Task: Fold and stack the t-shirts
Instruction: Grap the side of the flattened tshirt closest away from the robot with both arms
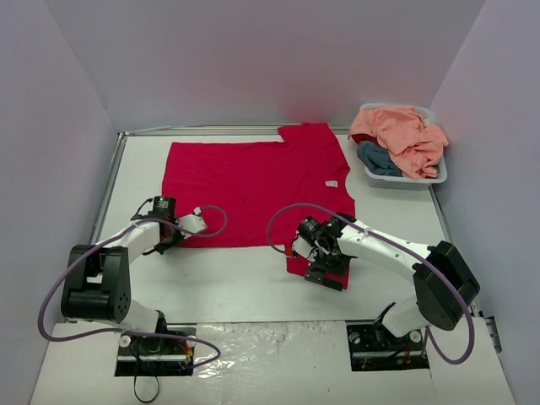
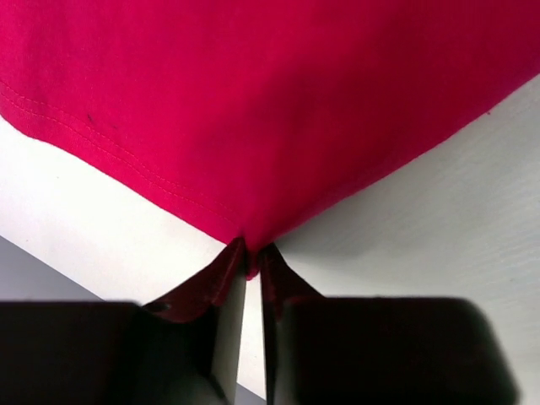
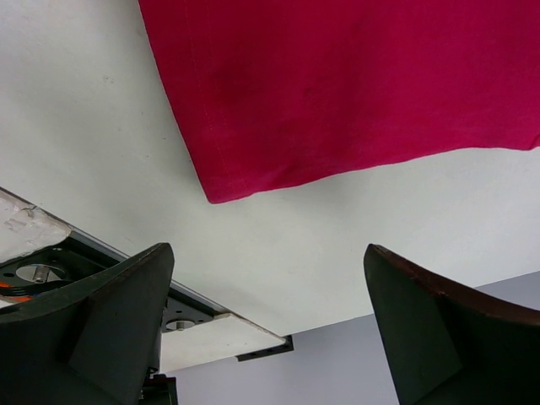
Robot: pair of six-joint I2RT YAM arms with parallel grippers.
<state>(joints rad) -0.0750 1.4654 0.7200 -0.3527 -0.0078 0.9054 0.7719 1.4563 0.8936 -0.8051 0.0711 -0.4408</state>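
The crimson-red t-shirt (image 1: pixel 253 186) lies spread flat on the white table, with its small white neck label (image 1: pixel 332 184) at the right. My left gripper (image 1: pixel 171 239) is at the shirt's near left corner. In the left wrist view it (image 2: pixel 253 253) is shut on that corner of the red cloth (image 2: pixel 270 110). My right gripper (image 1: pixel 325 272) hovers over the near right sleeve. In the right wrist view it (image 3: pixel 266 253) is wide open and empty, with the sleeve's corner (image 3: pixel 337 93) just beyond the fingertips. A peach-pink shirt (image 1: pixel 405 135) and a teal-blue shirt (image 1: pixel 377 159) lie crumpled in the basket.
The white plastic basket (image 1: pixel 405 181) stands at the far right, next to the red shirt's collar side. Grey walls close in the table on three sides. The arm bases and their cables sit at the near edge.
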